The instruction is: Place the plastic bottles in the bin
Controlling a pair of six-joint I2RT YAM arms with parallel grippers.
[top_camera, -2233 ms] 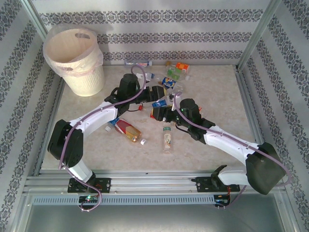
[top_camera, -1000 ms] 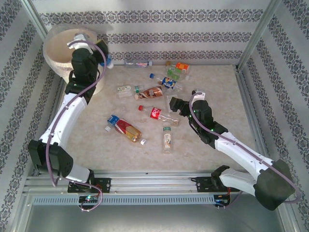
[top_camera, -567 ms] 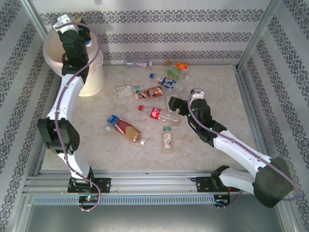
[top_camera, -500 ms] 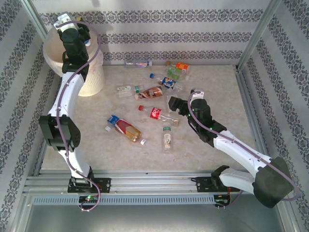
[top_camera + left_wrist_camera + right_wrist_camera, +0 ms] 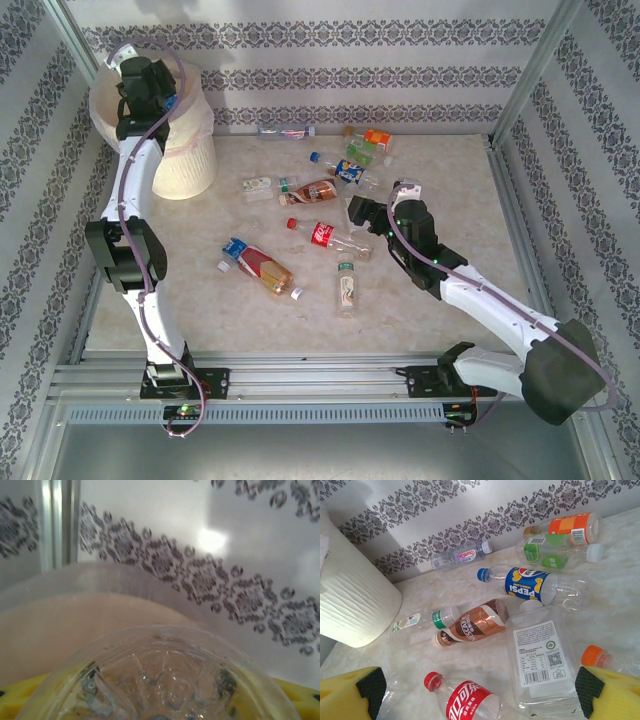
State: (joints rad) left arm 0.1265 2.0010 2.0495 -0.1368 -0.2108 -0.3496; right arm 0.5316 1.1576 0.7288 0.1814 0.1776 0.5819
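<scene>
Clear bottle [image 5: 165, 685] sits clamped in our left gripper [image 5: 158, 92], above the mouth of the bin [image 5: 190, 165]. We see our right gripper [image 5: 360, 212] with its fingers spread wide and empty, well above the loose bottles [image 5: 322, 234] lying on the table [image 5: 450, 180], well apart from the bin.
</scene>
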